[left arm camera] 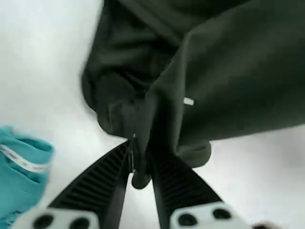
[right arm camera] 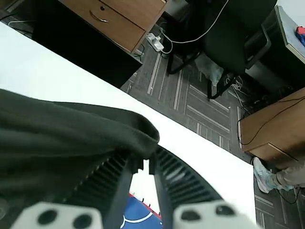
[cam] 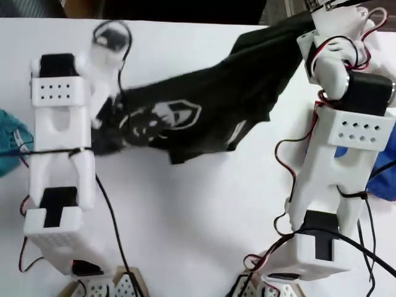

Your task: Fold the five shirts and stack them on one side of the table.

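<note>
Above the white table, the black shirt stretches lengthwise between the arms, one bunched end pinched tight by the left gripper, the opposite hem pinched by the right gripper near the far edge.

You have a white table under it all. Look past its far edge and you see a dark floor with pale stripes. A brown desk stands on that floor. It has a drawer with a bent metal handle. A white plug bar lies on the floor just beside the desk. A white wire runs up from it, in front of a black chair. The chair stands near the desk. Another brown desk sits off to one side, well apart from the first.
</note>
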